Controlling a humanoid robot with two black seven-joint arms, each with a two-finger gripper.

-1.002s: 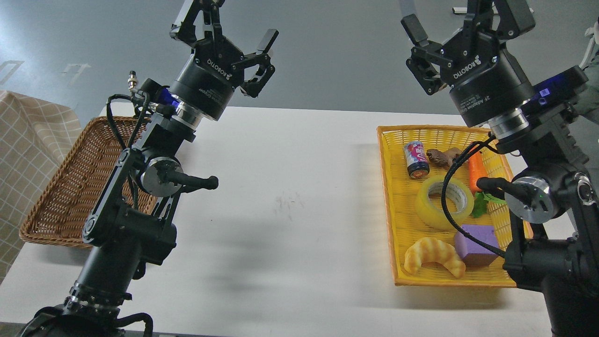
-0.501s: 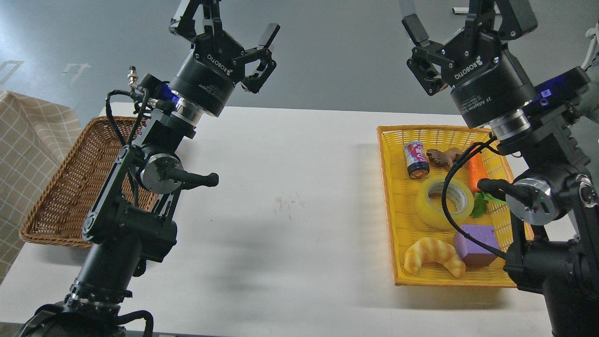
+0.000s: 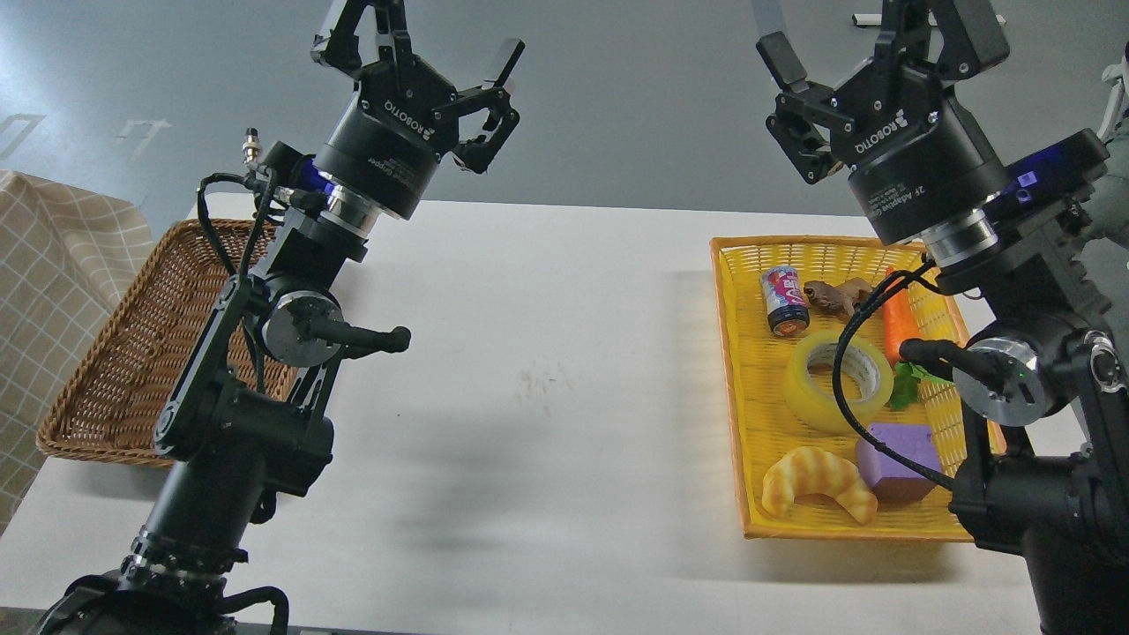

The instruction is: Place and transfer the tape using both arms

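Note:
The tape (image 3: pixel 836 381), a translucent yellow roll with a grey-white core, lies flat in the middle of the yellow basket (image 3: pixel 736 370) at the right of the white table. My left gripper (image 3: pixel 414 44) is open and empty, raised high above the table's far left, far from the tape. My right gripper (image 3: pixel 869 35) is open and empty, raised above the far end of the yellow basket, well above the tape. A black cable of my right arm crosses in front of the tape.
The yellow basket also holds a small can (image 3: pixel 784 300), a brown toy (image 3: pixel 833 295), a carrot (image 3: pixel 898 322), a purple block (image 3: pixel 898 459) and a tan croissant (image 3: pixel 818 481). A brown wicker basket (image 3: pixel 123 353) stands at the left. A checked cloth (image 3: pixel 53 256) lies to the left of it.
My left gripper has shifted slightly up. My right gripper has barely moved. The tape has not moved.

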